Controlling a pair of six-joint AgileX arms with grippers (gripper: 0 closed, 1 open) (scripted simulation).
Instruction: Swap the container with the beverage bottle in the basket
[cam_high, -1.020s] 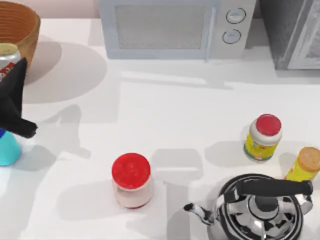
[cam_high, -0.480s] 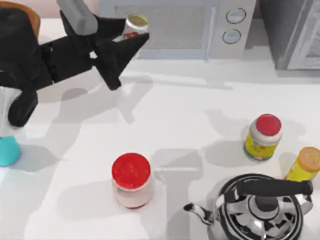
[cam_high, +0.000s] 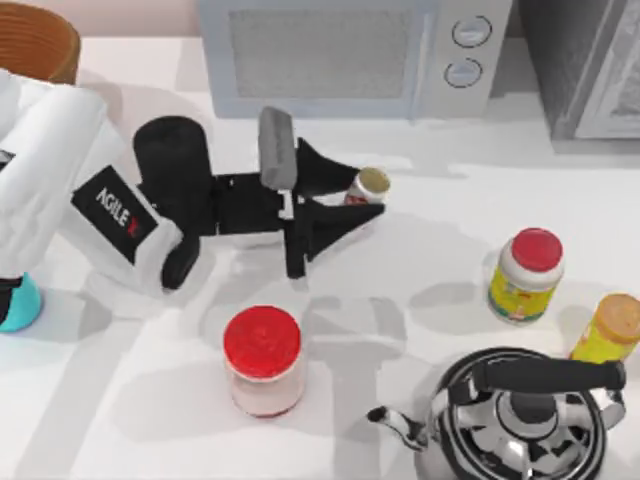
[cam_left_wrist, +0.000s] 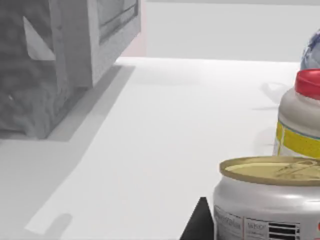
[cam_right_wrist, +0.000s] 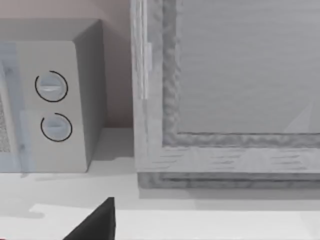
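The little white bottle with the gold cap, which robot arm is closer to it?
Left. The left gripper is shut on the beverage bottle, mid-table. The right gripper is out of the top view, away from it.

The beverage bottle (cam_high: 367, 187) is silver-white with red print and a dull gold-olive top, and in the left wrist view (cam_left_wrist: 270, 202) shows a black barcode; the left gripper (cam_high: 340, 198) is black, its arm white with a black lettered panel; the container (cam_high: 17, 303) at the table's left edge is turquoise; the basket (cam_high: 40, 42) at the far left corner is brown, ribbed; the jar (cam_high: 263, 358) is clear with a red lid; one bottle (cam_high: 524, 274) has a yellow label and red cap; the kettle (cam_high: 520, 415) is chrome with a black handle; the table (cam_high: 420, 260) is white.
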